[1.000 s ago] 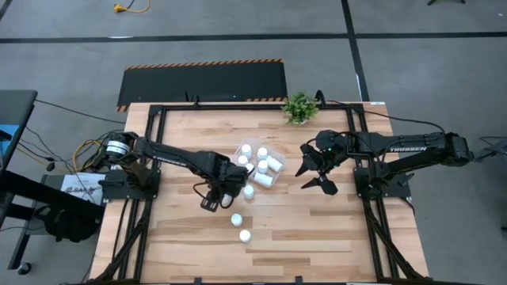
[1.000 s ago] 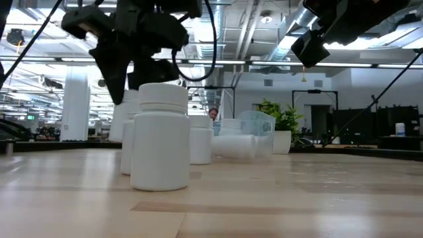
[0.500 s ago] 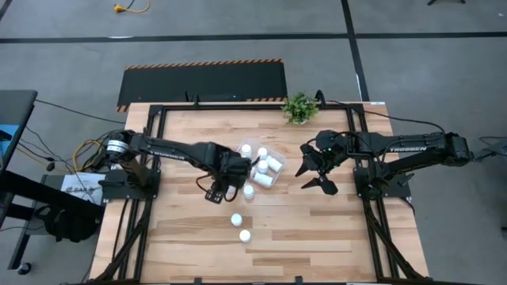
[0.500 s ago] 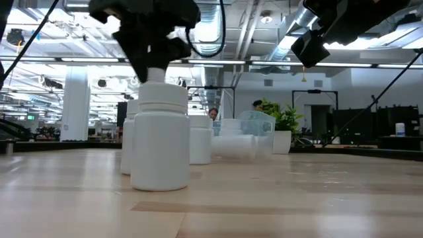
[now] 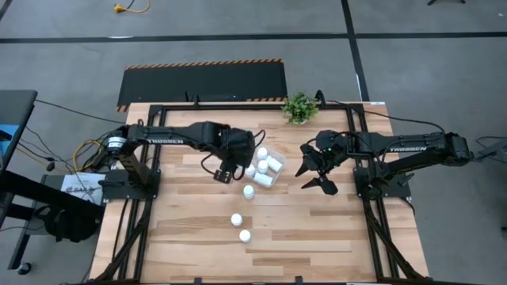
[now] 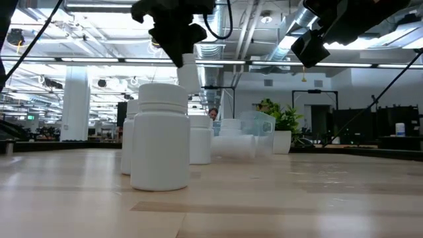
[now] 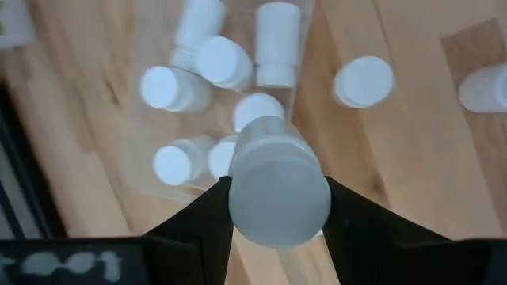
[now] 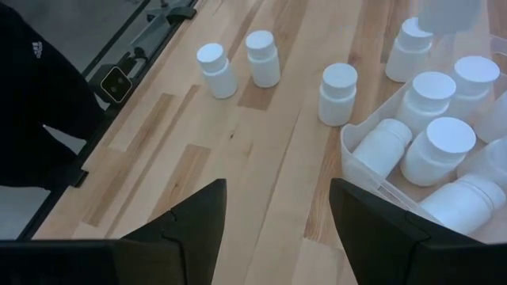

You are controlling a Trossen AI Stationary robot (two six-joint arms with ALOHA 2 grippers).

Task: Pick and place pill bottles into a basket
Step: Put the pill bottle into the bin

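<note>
Left gripper (image 7: pixel 277 198) now over basket (image 5: pixel 273 153), gripped bottle (image 7: pixel 277 186) upright, cap up

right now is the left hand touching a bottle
Touching. In the left wrist view the left hand has both fingers pressed against the sides of a bottle, held above the basket.

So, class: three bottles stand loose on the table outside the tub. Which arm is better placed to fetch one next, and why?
The right. Its claw is open and empty beside the tub, while the left claw is shut on a bottle over the tub.
</note>
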